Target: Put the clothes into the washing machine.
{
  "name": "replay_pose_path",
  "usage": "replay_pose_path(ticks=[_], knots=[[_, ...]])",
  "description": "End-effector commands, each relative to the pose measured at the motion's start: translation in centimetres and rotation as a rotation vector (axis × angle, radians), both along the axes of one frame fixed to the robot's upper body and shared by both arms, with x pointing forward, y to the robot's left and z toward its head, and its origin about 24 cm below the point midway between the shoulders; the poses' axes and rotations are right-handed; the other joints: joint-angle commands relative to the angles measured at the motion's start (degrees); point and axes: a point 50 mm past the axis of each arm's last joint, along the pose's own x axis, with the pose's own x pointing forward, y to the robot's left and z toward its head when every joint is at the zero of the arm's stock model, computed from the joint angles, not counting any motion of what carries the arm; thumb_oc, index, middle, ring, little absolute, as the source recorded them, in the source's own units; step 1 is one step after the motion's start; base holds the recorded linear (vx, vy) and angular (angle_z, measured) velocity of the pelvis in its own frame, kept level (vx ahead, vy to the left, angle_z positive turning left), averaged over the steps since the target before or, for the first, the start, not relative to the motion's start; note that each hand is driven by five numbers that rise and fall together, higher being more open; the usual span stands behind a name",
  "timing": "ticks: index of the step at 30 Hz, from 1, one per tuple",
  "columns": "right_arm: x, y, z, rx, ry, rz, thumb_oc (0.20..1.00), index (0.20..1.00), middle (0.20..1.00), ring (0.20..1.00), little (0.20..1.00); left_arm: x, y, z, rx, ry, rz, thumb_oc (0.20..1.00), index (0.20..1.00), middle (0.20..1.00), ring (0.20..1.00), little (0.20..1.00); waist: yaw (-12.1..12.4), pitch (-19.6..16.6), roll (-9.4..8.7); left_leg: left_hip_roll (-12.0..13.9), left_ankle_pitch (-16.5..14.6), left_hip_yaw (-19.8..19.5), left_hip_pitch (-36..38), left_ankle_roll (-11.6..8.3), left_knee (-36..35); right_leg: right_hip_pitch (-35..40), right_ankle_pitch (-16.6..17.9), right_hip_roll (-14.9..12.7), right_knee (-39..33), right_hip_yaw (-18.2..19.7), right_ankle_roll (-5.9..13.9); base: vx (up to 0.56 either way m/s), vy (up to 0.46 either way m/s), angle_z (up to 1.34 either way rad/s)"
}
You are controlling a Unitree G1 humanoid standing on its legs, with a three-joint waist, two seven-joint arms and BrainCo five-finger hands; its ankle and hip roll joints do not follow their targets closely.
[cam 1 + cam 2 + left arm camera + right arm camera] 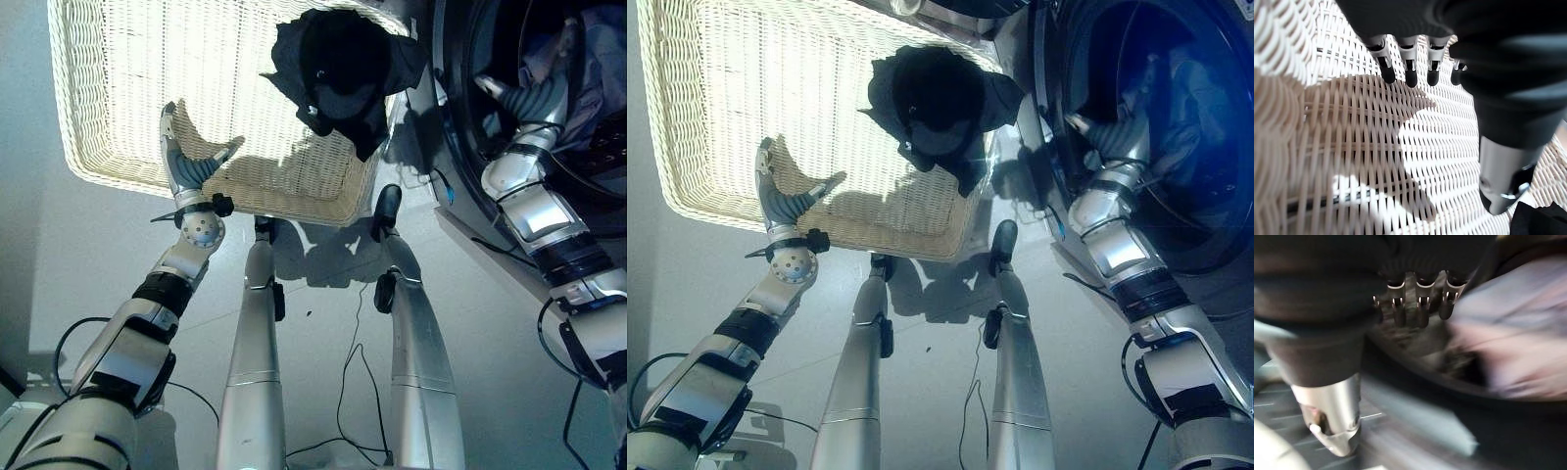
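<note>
The washer (pixel 1215 245) stands at the robot's right on the floor (pixel 323 323), its round door opening facing the basket. Clothes (pixel 1190 108) of pale blue and pinkish cloth lie inside the drum.

The basket (pixel 108 88), a wide pale wicker tray with low walls, sits on the floor just left of the washer. Most of its bottom is bare.

A dark garment (pixel 343 73) lies bunched in the basket's far right corner, part of it hanging over the right rim toward the washer.

The right hand (pixel 1107 137) reaches into the washer's opening, just over its lower rim. In the right wrist view its fingers (pixel 1421 308) hang straight and relaxed, holding nothing, with the pale clothes close beyond them.

The left hand (pixel 186 157) hovers over the basket's near edge, well apart from the dark garment. Its fingers (pixel 1409 68) are straight and spread with the thumb held apart, wide and empty above the wicker.
</note>
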Motion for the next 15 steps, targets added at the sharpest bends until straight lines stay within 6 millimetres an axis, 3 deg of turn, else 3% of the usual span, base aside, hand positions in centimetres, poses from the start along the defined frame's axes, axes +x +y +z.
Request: replay_pose_path(ticks=[1,5,6,15], knots=[[-0.6,1.0,-0.7,-0.155,-0.017,0.02,1.0,1.0,1.0,1.0,1.0,-0.1,-0.9,-0.1,-0.015,-0.039,0.006,1.0,1.0,1.0,1.0,1.0,-1.82,-1.14,3.07,-6.0,-1.5,1.48,-0.15,5.42,1.74,2.78,0.99,4.14,-0.96,-4.89,4.0,0.0,0.0,0.0],[-0.9,2.2,-1.1,-0.204,-0.023,0.059,1.0,1.0,1.0,1.0,1.0,-0.2,-1.0,-0.4,-0.018,-0.037,0.003,1.0,1.0,1.0,1.0,1.0,-1.71,-1.14,3.27,-6.16,-1.35,1.43,-0.02,5.43,1.72,2.91,1.01,4.06,-1.03,-4.89,3.95,0.0,0.0,0.0],[-1.5,3.8,-0.9,-0.261,-0.039,0.124,1.0,1.0,1.0,1.0,1.0,-0.3,-1.4,-0.6,-0.025,-0.039,-0.002,1.0,1.0,1.0,1.0,1.0,-1.63,-1.14,3.56,-6.23,-1.17,1.65,0.07,5.38,1.59,2.98,0.98,4.07,-1.08,-4.84,3.85,0.0,0.0,0.0],[-2.5,7.0,-1.0,-0.426,-0.025,0.283,1.0,1.0,1.0,1.0,1.0,-0.4,-2.0,-0.8,-0.025,-0.043,-0.003,1.0,1.0,1.0,1.0,1.0,-1.36,-1.14,3.37,-6.2,-0.7,1.76,-0.12,5.35,1.68,3.04,1.15,4.18,-1.03,-5.08,3.67,0.0,0.0,0.0]])
